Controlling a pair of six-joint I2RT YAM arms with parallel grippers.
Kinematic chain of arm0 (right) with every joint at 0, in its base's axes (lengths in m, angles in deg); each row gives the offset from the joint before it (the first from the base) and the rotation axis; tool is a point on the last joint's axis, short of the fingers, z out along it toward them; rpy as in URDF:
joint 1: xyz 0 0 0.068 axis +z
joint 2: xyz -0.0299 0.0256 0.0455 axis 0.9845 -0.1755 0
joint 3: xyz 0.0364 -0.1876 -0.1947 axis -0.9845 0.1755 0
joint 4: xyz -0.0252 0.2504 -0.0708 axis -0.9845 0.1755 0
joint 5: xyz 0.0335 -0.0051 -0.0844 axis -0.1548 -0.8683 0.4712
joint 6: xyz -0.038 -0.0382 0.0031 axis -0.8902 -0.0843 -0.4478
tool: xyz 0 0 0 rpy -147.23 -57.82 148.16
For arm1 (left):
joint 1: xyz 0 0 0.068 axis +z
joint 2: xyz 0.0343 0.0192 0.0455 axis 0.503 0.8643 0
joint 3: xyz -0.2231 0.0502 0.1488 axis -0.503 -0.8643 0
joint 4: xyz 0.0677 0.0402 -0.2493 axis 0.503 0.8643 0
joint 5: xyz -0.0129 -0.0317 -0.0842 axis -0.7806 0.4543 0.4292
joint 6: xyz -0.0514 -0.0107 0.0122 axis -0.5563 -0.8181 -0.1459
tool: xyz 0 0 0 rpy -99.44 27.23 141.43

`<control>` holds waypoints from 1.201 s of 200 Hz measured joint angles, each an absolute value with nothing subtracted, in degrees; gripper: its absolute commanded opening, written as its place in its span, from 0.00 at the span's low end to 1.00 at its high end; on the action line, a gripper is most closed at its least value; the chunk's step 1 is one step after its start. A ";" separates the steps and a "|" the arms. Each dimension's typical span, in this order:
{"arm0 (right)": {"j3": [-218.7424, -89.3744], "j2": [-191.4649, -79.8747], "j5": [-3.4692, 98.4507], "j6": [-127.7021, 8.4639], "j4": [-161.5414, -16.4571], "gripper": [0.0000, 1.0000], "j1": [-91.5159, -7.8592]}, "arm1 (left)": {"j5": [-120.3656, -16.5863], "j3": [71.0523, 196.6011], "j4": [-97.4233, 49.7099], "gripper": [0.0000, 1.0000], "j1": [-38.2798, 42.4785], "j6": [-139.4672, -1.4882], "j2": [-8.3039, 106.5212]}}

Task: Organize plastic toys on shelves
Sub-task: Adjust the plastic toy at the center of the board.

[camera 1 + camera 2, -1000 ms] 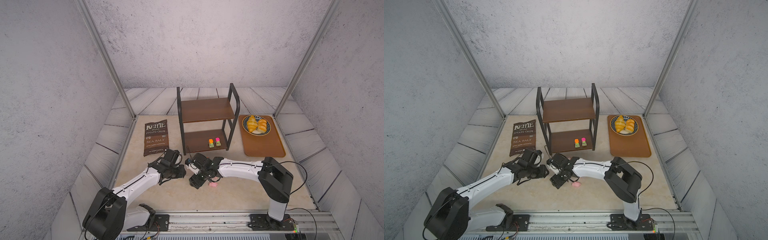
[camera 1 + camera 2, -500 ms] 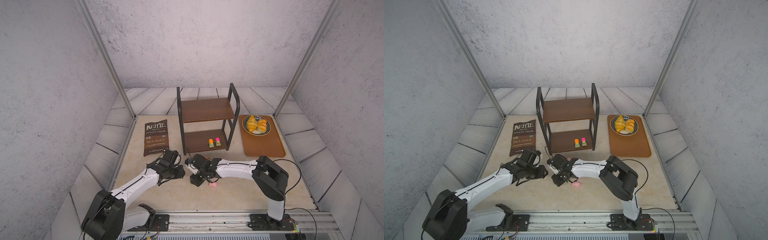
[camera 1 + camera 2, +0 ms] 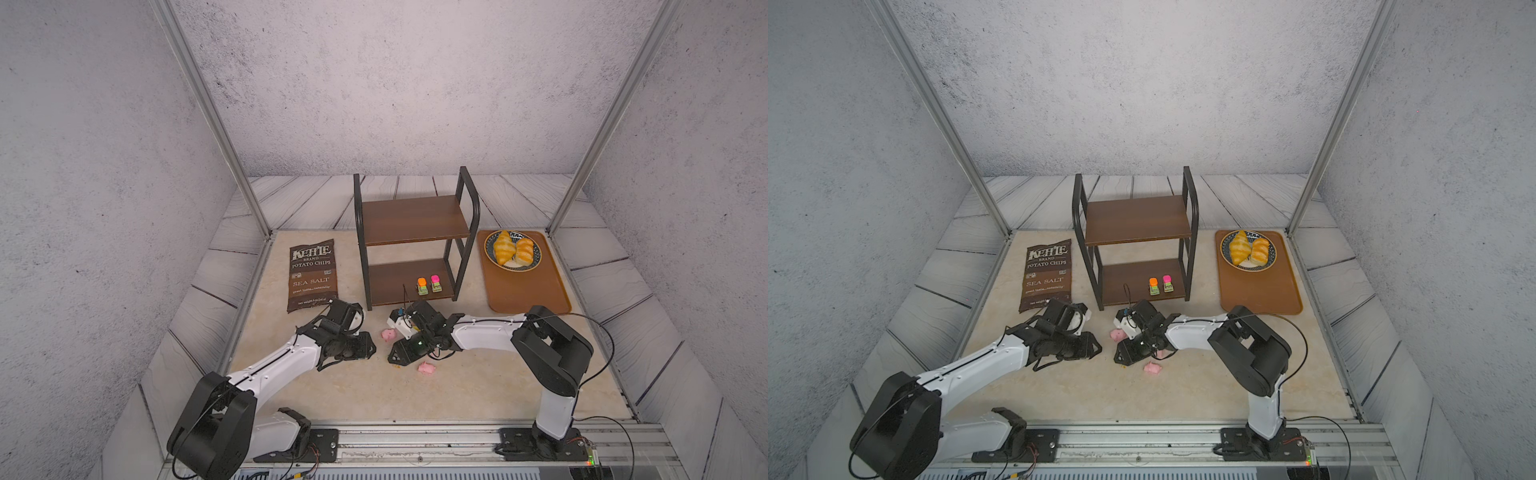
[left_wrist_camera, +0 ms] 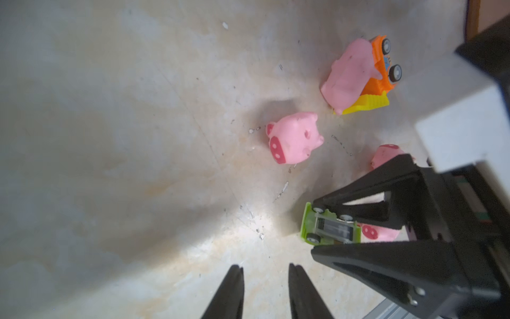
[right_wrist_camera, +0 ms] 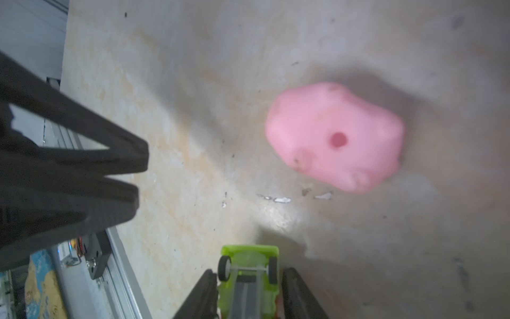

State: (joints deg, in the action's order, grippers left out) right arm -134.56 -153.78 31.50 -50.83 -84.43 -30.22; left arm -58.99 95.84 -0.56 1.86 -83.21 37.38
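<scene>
Shelves (image 3: 411, 220) stand far-centre, two trucks (image 3: 422, 286) on the lower board's right end; black front posts (image 3: 366, 274) could clip a toy carried in. Left end effector (image 4: 265, 268), narrowly parted and empty, crowds the right end effector (image 5: 248, 273): collision risk on lift. That one is clenched on the green truck (image 4: 331, 227), wheels up, low at the surface (image 4: 138, 138) near of the shelves; the nearest pigs lie apart on the table.
</scene>
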 measured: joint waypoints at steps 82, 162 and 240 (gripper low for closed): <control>-133.49 -152.15 32.90 -50.17 -85.11 0.71 -31.33 | -56.37 95.81 -2.11 0.35 1.69 -83.04 38.21; -132.53 -145.04 41.69 -53.85 -74.38 0.78 -31.25 | -54.25 96.05 -4.78 0.47 -0.08 -83.04 42.01; -131.74 -140.58 44.38 -57.96 -69.61 0.59 -28.47 | -55.84 102.37 -6.75 0.54 -2.69 -83.45 50.65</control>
State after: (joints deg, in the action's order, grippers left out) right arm -131.74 -140.58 44.38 -57.96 -69.61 -28.47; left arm -55.84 102.37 -6.75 -2.69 -83.45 50.65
